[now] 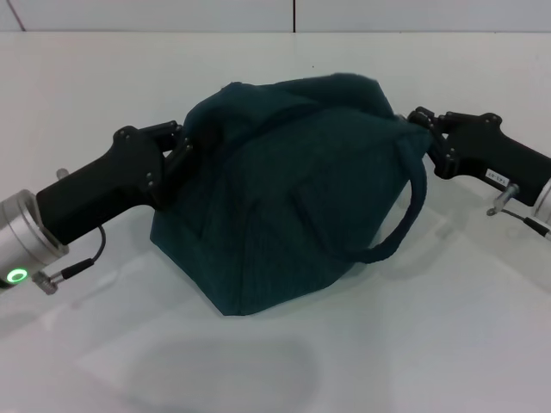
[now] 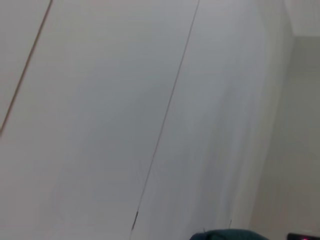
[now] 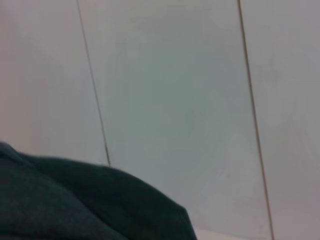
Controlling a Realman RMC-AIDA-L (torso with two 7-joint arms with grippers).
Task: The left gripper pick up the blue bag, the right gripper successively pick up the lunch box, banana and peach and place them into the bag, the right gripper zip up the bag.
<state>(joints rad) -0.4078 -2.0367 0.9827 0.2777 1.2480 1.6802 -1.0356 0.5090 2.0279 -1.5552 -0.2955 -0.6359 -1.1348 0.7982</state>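
Across the middle of the white table, toward its far edge, sits the blue bag — a dark teal fabric mound, bulging, mouth not visible, one looped handle hanging off its right side down toward the tabletop. At the bag's upper left flank, reaching in from the table's left edge, the left gripper: black fingers buried in the cloth, pressed against it; cannot tell how far apart they stand or whether any fabric is truly pinched. At the bag's upper right corner, coming from the right edge, the right gripper: tips meeting the cloth where the handle joins, opening likewise hidden — cannot tell. Seen from the left wrist, only a sliver of teal bag below pale wall panels. Seen from the right wrist, a broad dark fold of the bag against the same panelled wall.
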